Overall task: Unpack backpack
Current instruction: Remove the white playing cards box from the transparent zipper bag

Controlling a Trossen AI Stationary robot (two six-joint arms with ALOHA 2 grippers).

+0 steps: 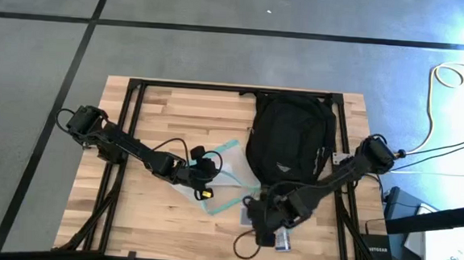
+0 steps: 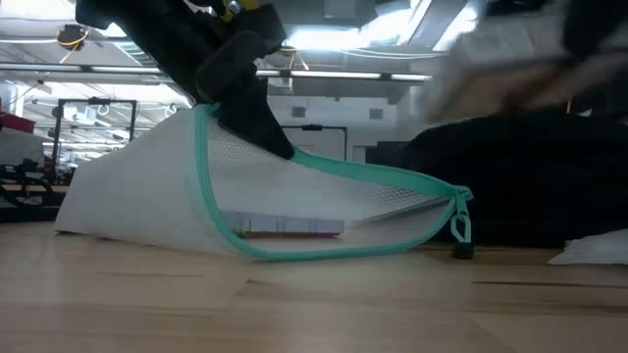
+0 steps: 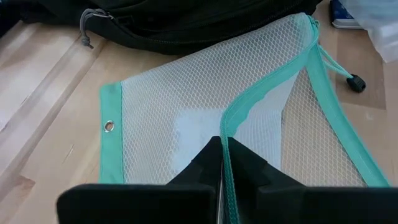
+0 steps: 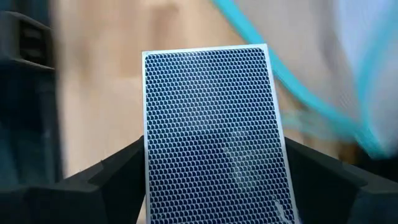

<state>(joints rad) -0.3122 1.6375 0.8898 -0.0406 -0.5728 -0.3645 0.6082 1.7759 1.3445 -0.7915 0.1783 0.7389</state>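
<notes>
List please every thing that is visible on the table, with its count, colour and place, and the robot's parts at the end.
backpack: one, black, far right part of the table.
mesh pouch: one, clear with teal edge, table centre, one edge lifted.
patterned box: one, dark blue with pale border, near edge, right of centre.
table: one, pale wood with black frame.
left gripper: shut on the pouch's teal edge.
right gripper: closed on the patterned box.
</notes>
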